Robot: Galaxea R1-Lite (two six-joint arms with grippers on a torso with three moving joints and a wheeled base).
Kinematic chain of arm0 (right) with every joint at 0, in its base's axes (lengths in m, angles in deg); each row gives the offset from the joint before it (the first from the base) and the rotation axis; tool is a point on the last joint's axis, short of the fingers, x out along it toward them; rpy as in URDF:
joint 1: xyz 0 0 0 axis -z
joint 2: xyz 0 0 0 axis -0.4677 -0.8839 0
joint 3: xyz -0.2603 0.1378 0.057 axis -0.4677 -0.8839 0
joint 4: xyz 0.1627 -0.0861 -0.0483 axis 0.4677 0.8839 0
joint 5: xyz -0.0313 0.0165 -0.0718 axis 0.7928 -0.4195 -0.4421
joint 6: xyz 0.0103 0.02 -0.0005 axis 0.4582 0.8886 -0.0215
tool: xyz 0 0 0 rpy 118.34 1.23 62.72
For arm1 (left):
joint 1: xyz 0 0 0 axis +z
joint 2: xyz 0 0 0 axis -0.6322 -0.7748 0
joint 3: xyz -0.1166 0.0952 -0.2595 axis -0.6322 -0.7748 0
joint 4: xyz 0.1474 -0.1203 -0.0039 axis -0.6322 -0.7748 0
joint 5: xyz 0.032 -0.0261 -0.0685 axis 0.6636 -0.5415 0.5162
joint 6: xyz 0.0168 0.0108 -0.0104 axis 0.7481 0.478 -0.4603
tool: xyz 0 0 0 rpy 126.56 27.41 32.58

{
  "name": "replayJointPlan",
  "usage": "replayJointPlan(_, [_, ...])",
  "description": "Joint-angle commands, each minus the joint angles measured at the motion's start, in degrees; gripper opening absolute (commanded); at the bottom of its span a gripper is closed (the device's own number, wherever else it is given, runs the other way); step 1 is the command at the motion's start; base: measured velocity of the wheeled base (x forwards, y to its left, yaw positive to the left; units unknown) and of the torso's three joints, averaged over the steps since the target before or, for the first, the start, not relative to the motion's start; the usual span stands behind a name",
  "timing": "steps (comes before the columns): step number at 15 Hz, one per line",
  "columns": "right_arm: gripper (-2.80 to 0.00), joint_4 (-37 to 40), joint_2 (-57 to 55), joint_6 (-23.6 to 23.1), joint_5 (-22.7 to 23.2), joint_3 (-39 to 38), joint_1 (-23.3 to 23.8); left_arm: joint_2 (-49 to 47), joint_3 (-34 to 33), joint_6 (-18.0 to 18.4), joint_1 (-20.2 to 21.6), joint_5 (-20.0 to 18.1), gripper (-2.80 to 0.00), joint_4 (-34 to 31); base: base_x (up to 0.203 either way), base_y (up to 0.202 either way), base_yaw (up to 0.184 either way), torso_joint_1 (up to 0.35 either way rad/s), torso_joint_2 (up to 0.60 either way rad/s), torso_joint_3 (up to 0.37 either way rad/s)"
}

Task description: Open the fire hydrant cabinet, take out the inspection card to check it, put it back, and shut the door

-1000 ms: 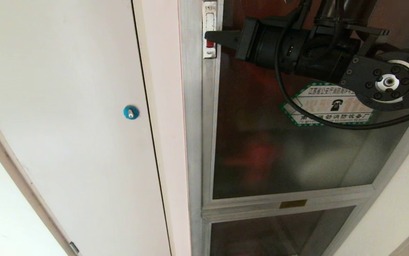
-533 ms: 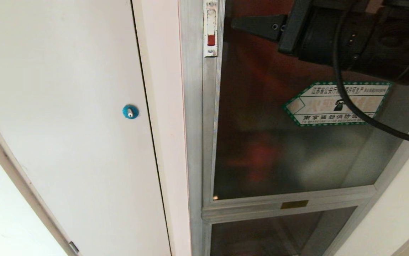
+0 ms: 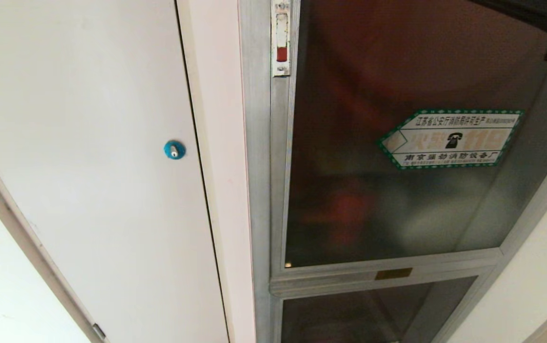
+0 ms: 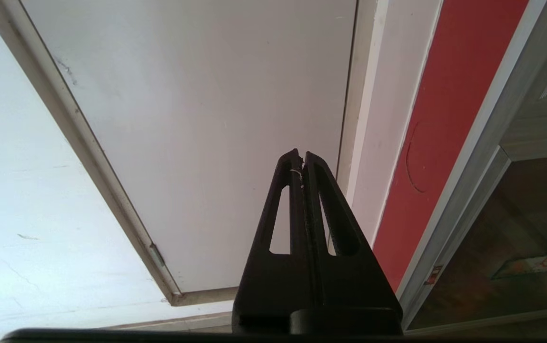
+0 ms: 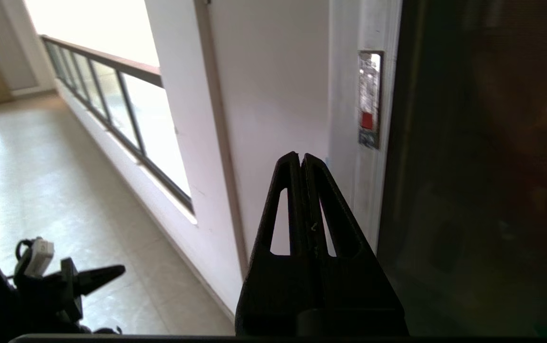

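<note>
Right pincer [image 5: 300, 157] pulled back from latch [image 3: 281, 38]; door [image 3: 397, 190] shut, contents unclear.

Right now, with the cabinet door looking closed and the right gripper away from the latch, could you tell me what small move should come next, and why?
Probably keep drawing the right gripper, fingers shut, back from the red-marked latch: the door sits flush in its frame, so the card can't be reached.
</note>
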Motion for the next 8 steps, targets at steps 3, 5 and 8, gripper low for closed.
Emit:
replayJointPlan(3, [-2.8,4.7,14.7,-3.0,-2.9,-7.0,4.4,-0.1,0.0,0.0,0.1,0.0,-2.8,0.0,0.0,0.0,0.0,0.0,0.0,0.0])
replayJointPlan(5, [-2.8,7.2,21.7,-4.0,-5.1,-11.4,7.4,0.0,0.0,0.0,0.0,0.0,-2.8,0.0,0.0,0.0,0.0,0.0,0.0,0.0])
replayJointPlan(8, [-2.8,12.5,32.7,-4.5,-8.1,-18.0,10.1,0.0,0.0,0.0,0.0,0.0,-2.8,0.0,0.0,0.0,0.0,0.0,0.0,0.0])
